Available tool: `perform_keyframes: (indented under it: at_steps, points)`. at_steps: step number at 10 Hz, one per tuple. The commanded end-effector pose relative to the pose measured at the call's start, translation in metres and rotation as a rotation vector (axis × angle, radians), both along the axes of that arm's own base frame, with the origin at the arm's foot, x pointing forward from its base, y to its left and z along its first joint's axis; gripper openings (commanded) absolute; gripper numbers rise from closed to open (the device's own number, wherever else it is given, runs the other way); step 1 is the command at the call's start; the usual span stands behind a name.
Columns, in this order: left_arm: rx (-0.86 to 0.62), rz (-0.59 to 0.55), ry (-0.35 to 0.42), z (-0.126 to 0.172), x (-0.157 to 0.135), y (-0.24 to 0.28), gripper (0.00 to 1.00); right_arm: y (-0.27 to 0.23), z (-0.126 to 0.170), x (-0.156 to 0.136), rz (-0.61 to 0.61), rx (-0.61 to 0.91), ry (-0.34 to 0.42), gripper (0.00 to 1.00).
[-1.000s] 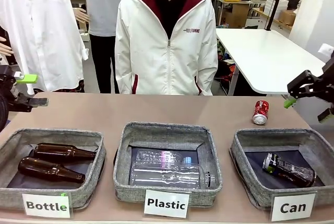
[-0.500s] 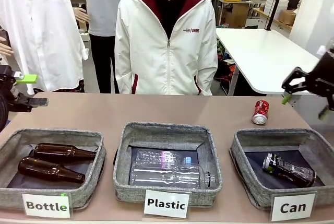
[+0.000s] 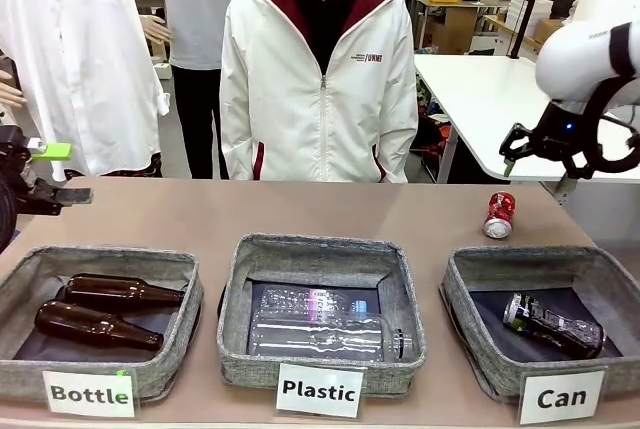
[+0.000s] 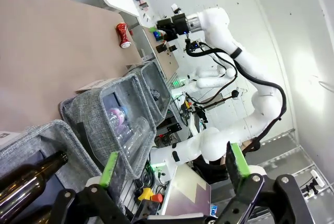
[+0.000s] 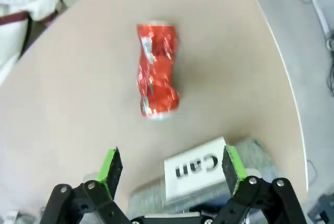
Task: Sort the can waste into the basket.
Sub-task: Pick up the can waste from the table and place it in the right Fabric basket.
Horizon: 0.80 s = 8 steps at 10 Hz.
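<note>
The right pincer (image 5: 169, 169) hangs above the counter (image 3: 300, 214) with its green pads wide apart and nothing between them. In its wrist view the red can (image 5: 156, 70) lies on its side at twelve o'clock from the pads, apart from them, crushed in the middle, with its silver end toward the camera. Just under the pads sits the rim of the basket (image 5: 209, 169) with its "Can" card.

In the front view the right pincer (image 3: 530, 144) hovers at about one o'clock from the red can (image 3: 499, 215), which rests on bare counter just beyond the basket (image 3: 470, 279). The dark can (image 3: 552, 324) already lies inside.

The left pincer (image 4: 172, 169) is also spread and empty, parked beyond the Bottle basket (image 4: 31, 140).

The step in hand looks like the approach to the last can. Next would be a descent with the pads straddling its narrow waist, then closing.
</note>
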<state>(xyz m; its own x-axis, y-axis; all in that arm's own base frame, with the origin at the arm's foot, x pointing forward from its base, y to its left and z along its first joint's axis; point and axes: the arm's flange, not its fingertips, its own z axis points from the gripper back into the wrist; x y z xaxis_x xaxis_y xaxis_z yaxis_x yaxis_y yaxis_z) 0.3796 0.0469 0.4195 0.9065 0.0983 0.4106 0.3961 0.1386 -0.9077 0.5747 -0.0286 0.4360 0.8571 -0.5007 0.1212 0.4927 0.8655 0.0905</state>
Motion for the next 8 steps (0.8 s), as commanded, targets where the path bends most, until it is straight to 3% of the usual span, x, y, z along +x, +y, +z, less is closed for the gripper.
perform_keyframes:
  at_steps: [1,3,5,8]
  points:
    - [-0.001,-0.009,-0.019,0.002,-0.002,0.001,1.0,-0.003,-0.03,0.027,0.056,0.018,-0.043,1.0]
    - [-0.001,-0.009,-0.019,0.002,-0.002,0.001,1.0,-0.001,-0.074,0.045,0.073,0.011,-0.008,1.0]
    - [-0.001,-0.009,-0.019,0.002,-0.002,0.001,1.0,0.01,-0.105,0.055,0.068,-0.015,-0.036,1.0]
    - [-0.001,-0.009,-0.019,0.002,-0.002,0.001,1.0,0.011,-0.133,0.066,0.023,-0.01,0.011,1.0]
